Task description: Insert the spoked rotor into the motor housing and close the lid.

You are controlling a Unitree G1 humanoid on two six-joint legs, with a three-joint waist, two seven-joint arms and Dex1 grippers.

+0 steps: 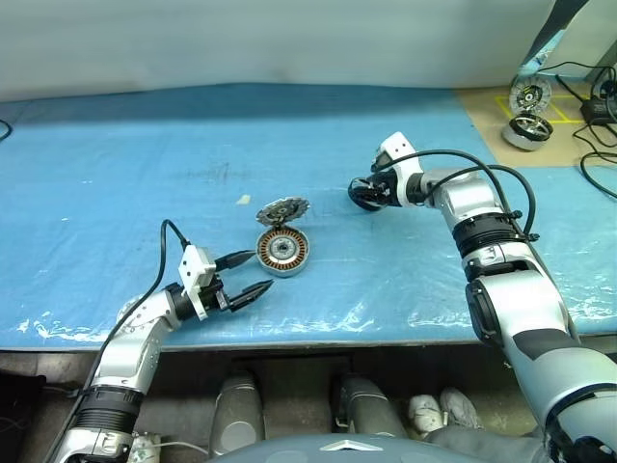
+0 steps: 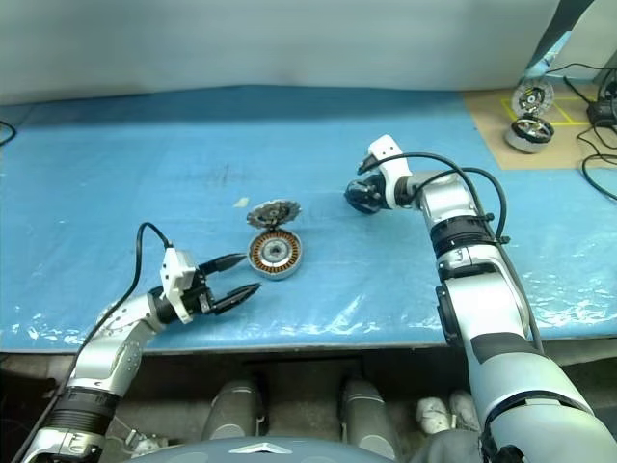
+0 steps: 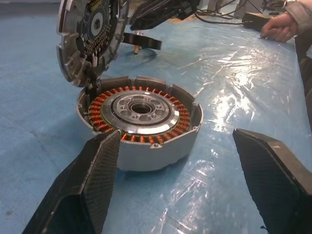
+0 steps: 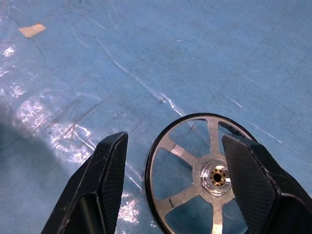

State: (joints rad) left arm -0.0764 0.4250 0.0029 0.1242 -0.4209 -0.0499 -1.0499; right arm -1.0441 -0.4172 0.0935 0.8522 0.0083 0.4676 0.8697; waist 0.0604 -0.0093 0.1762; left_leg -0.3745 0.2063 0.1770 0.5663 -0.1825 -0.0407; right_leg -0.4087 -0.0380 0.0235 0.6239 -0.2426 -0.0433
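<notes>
The motor housing (image 1: 282, 252) is sitting on the blue-covered table (image 1: 116, 193), fairly near the table's front edge, its ring of copper windings lying exposed around the dark centre. The lid (image 1: 282, 209) is standing tilted up at the housing's far rim, hinged open there, with its toothed edge rising clear of the windings. The left end effector (image 1: 253, 275) is hovering low just beside the housing on its near left, its two black fingers spread wide with nothing between them; in the left wrist view the housing is lying in the gap ahead of the fingers (image 3: 92, 180), apart from both. The spoked rotor (image 4: 202, 173) is above the blue cover, shaft pointing down, to the right of the housing and well apart from it, with open blue surface between the two. The right end effector (image 1: 363, 197) is reaching down over the rotor, fingers parted and straddling it: one finger is standing outside the rim with a visible gap, while the other is overlapping the opposite rim, and whether it is touching there cannot be told. A small tan scrap (image 1: 244, 201) is lying left of the lid. Another motor housing with its lid tilted open is resting on a brown board (image 1: 482, 111) at the far right corner, well away from the work.
</notes>
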